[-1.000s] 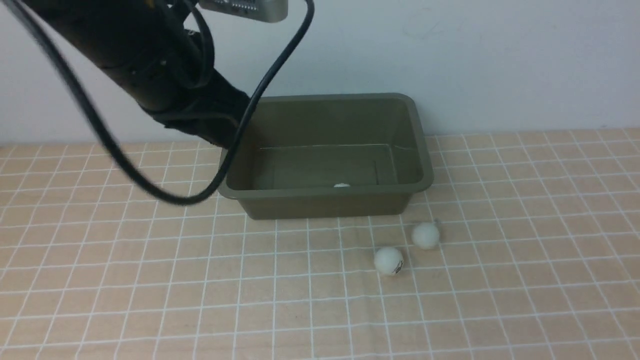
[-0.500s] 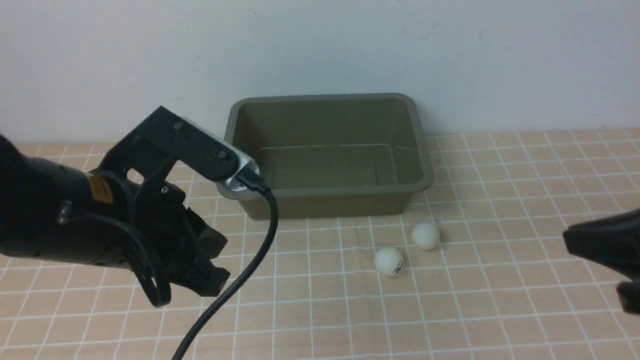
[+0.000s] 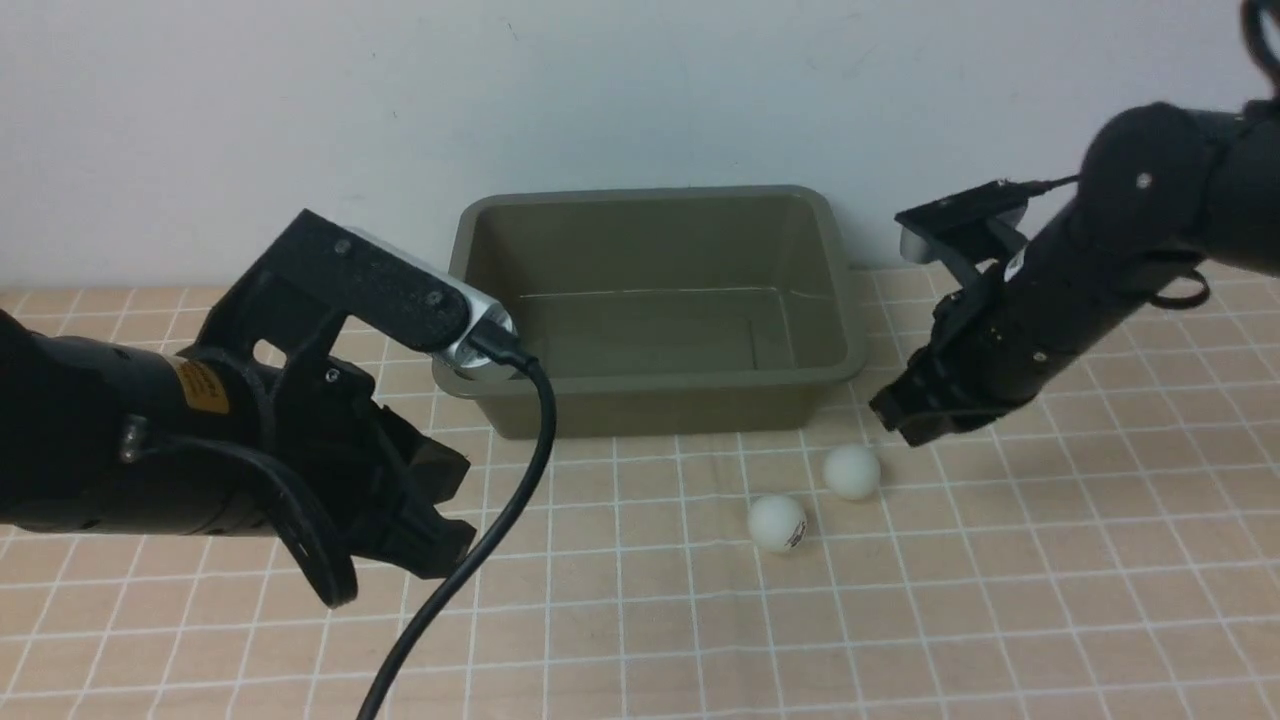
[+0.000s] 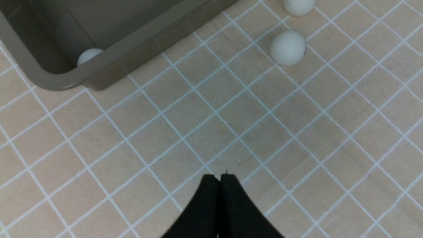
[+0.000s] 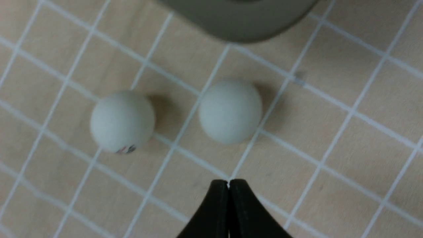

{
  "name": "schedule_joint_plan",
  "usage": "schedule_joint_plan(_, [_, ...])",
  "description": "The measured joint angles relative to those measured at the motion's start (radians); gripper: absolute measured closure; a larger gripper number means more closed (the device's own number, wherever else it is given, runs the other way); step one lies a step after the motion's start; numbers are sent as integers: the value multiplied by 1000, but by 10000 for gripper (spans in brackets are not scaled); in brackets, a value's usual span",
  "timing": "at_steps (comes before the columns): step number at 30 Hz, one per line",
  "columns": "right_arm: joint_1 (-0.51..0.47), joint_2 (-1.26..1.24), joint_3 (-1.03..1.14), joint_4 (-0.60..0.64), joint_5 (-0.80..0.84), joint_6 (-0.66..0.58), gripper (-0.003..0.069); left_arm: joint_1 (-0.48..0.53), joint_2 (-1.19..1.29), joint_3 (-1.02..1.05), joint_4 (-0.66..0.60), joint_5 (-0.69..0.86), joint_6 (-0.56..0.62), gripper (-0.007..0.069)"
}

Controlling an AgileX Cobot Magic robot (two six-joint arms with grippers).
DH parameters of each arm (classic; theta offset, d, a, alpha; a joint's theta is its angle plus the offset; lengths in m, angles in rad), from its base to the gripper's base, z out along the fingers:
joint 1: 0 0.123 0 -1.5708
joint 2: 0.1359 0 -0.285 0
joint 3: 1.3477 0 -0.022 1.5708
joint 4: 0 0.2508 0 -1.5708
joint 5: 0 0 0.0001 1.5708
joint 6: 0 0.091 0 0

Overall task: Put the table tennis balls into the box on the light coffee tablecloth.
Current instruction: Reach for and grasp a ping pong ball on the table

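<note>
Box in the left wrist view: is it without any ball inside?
No, a white ball shows inside the box, near its corner.

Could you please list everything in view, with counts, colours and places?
box: one, olive green, on the tablecloth near the wall
ball in the box: one visible, white, inside by the wall; more may be hidden
loose balls: two, white, on the cloth before the box's right end
tablecloth: one, light tan with white grid lines, under everything
wall: one, pale grey, behind
left gripper: one, black, shut, over the cloth
right gripper: one, black, shut, near the loose balls
</note>
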Motion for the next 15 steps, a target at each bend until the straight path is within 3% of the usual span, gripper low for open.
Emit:
schedule_joint_plan(4, [0,9,-87,53,-20,-25,673,0,0,0,-27,20,0,693])
schedule_joint_plan(15, [0,-21,-103,43,49,-2,673,0,0,0,-35,24,7,693])
